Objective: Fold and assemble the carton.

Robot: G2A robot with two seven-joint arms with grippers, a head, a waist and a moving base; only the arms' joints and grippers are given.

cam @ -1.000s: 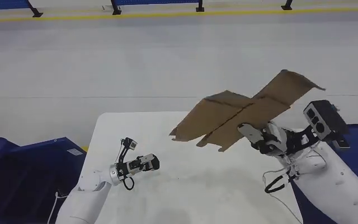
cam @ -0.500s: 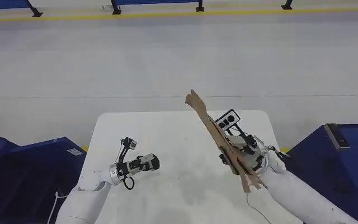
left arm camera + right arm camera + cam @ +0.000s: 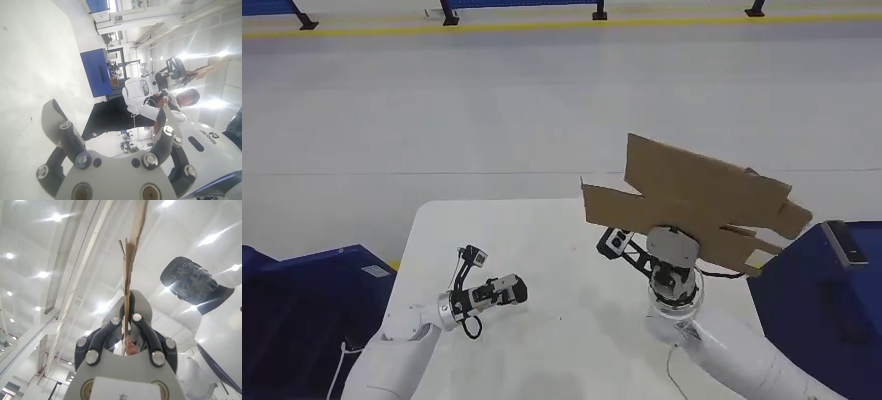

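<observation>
The right gripper point(image 3: 127, 306) clamps the flat, unfolded brown cardboard carton point(image 3: 692, 195) aloft above the white table point(image 3: 542, 350); the left gripper point(image 3: 107, 108) gapes wide over it.

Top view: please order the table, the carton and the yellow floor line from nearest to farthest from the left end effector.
1. Table, directly beneath the left end effector.
2. Carton, raised on the right side.
3. Yellow floor line, far across the floor.
</observation>
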